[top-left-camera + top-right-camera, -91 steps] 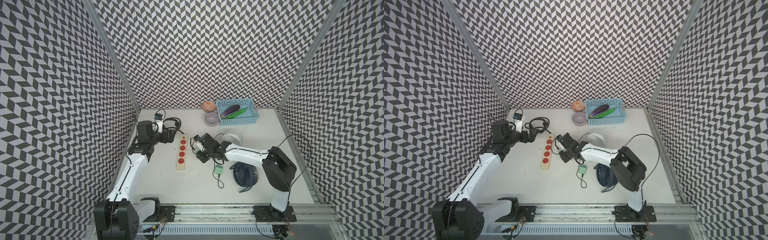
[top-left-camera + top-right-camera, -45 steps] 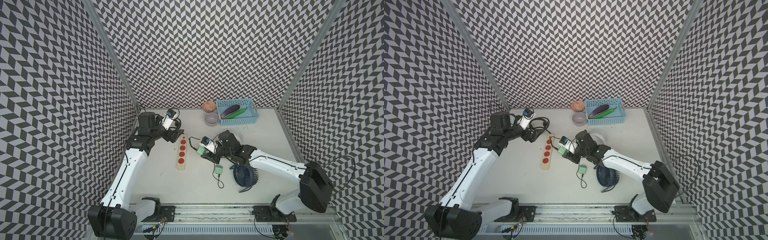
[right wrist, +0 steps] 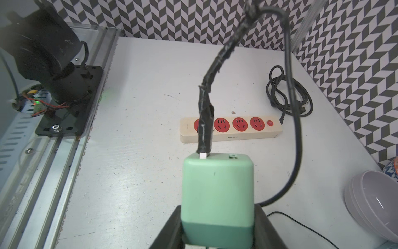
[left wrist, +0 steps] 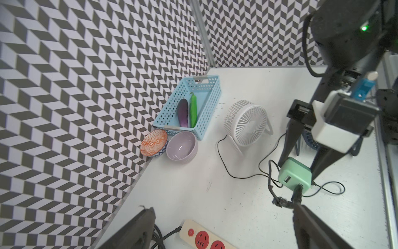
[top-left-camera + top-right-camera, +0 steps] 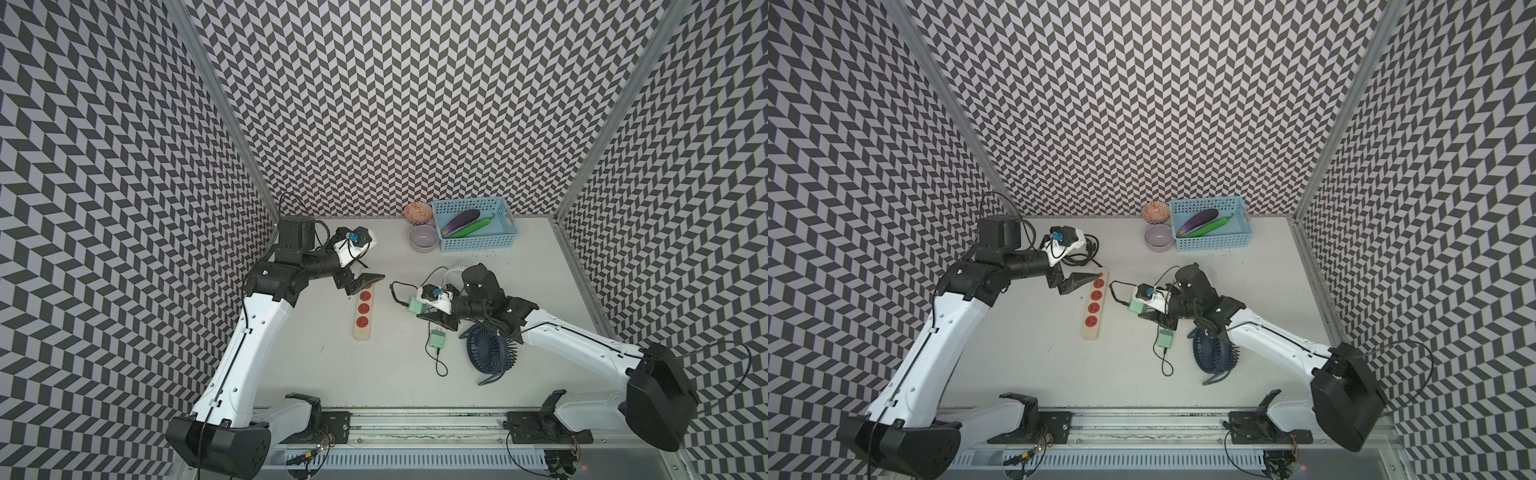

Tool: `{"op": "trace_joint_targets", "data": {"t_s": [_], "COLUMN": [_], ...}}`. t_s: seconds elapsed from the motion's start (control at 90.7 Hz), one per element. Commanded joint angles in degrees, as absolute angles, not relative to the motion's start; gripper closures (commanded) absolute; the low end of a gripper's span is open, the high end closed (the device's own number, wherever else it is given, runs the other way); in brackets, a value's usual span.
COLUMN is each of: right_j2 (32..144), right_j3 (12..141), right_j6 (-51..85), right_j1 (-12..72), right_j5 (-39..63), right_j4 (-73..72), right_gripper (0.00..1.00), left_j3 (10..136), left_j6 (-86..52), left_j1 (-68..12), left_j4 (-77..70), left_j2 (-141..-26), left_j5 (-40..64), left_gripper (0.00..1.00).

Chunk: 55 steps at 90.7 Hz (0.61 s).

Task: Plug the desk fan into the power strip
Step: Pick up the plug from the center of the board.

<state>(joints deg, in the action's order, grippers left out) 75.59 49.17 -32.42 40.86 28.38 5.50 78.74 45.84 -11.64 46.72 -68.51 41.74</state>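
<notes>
We are watching the left gripper point(image 5: 363, 283), fingers spread wide, swinging in from the back-left corner and now hovering over the switch end of the power strip point(image 5: 363, 309), probably to take the charger cube from the right gripper. The right gripper point(image 3: 216, 234) is still clamping the mint-green charger cube point(image 3: 217, 189) while its arm is unfolding. The strip is lying left of the desk's middle with all four sockets free, but a handover of the cube is coming next. The cube's taped cord point(image 3: 205, 112) is arching beside the strip. A second green charger point(image 5: 436, 340), a navy fan point(image 5: 486, 353) and a white fan point(image 4: 247, 125) are crowding the right arm. The blue basket point(image 5: 473, 246) is sitting clear at the back edge.
</notes>
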Motion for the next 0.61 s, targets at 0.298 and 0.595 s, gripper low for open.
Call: {"op": "trace_joint_targets", "data": {"t_s": [0.298, 0.595], "right_j2": [71.8, 74.6], "right_j3": [47.6, 49.1], "right_j6": [-32.3, -29.7], "right_j1": [38.0, 38.0], "right_j5": [42.2, 50.0], "right_j4": [-2.4, -4.4], "right_gripper": [1.00, 1.00], "left_j3": [78.2, 74.4], "left_j6": [58.0, 56.9], "left_j1": [-18.0, -22.9], "left_j4": [56.3, 52.0], "left_j2": [-69.5, -70.9], "left_j5": [42.0, 43.7], "left_gripper": [0.01, 0.09]}}
